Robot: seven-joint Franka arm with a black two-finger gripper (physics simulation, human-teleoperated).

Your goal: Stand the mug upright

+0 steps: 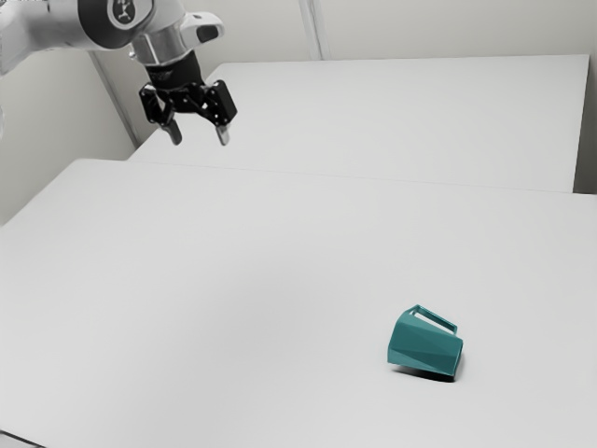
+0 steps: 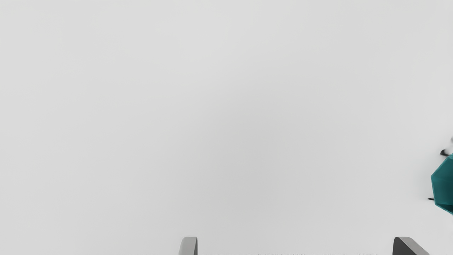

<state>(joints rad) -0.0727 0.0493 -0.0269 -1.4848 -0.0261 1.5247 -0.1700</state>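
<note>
Above the table [image 1: 233,280], high up and toward the exterior view's upper left, hangs the claw [image 1: 200,140]. Its two fingers stand wide apart, and it has hold of nothing. The teal mug [image 1: 425,350] is lying on its side on the table, toward the exterior view's lower right, with its handle [image 1: 437,318] raised. It is below the claw and well apart from it; in the wrist view it lies outside the gap, past one finger.

Below the pincer [image 1: 200,137] spreads a white tabletop [image 1: 233,280], softly shaded; beyond the pincer, a flat white surface [image 1: 401,117] and pale walls [image 1: 448,28].
</note>
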